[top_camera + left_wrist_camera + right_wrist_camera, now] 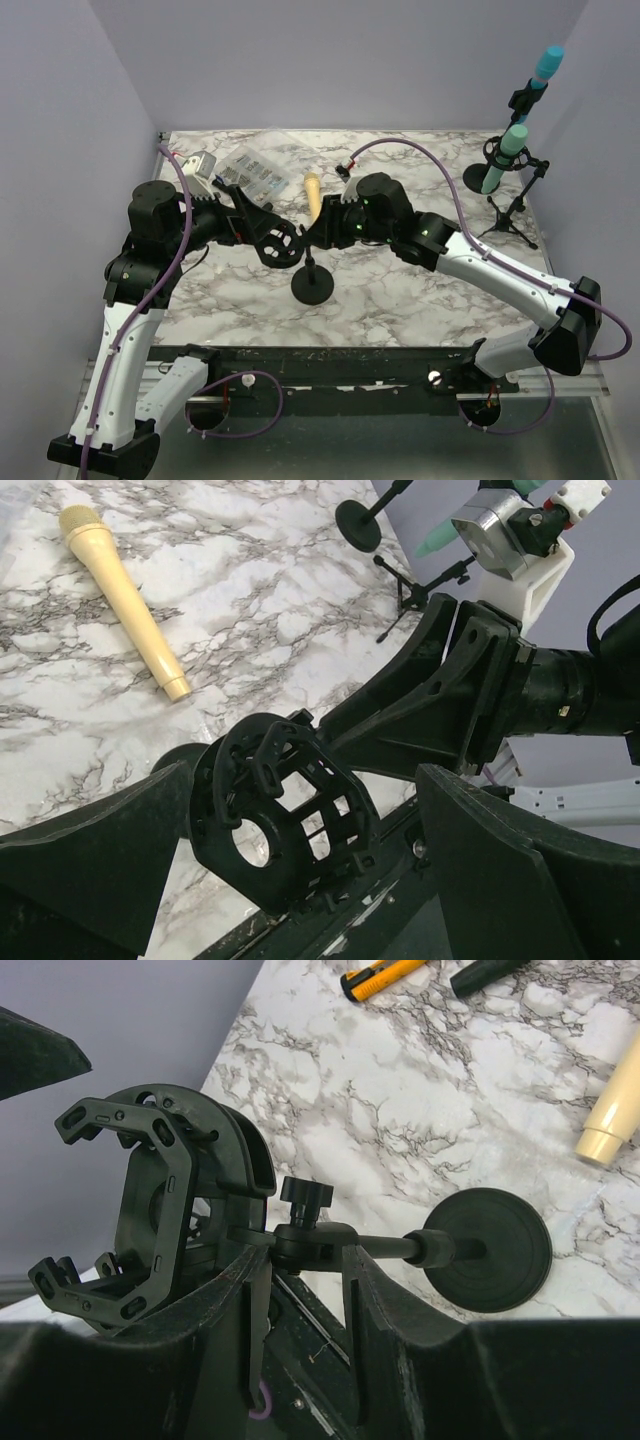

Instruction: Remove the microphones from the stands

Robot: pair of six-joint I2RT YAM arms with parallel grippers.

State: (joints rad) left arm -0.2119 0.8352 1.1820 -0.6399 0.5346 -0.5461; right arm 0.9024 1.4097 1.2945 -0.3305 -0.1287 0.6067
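Microphone [125,600] smooth cream plastic; stand [487,1250] matt black; table [400,290] glossy marble-look.

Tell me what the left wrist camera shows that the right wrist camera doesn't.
Left wrist only: the whole yellow microphone lying on the marble table, and a teal microphone beyond it. Right wrist only: the stand's round base in full, and a yellow pen-like tool. Both: the empty black cradle.

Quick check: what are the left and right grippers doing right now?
Left gripper: open, fingers wide on either side of the empty mount.
Right gripper: partly open at the stand.
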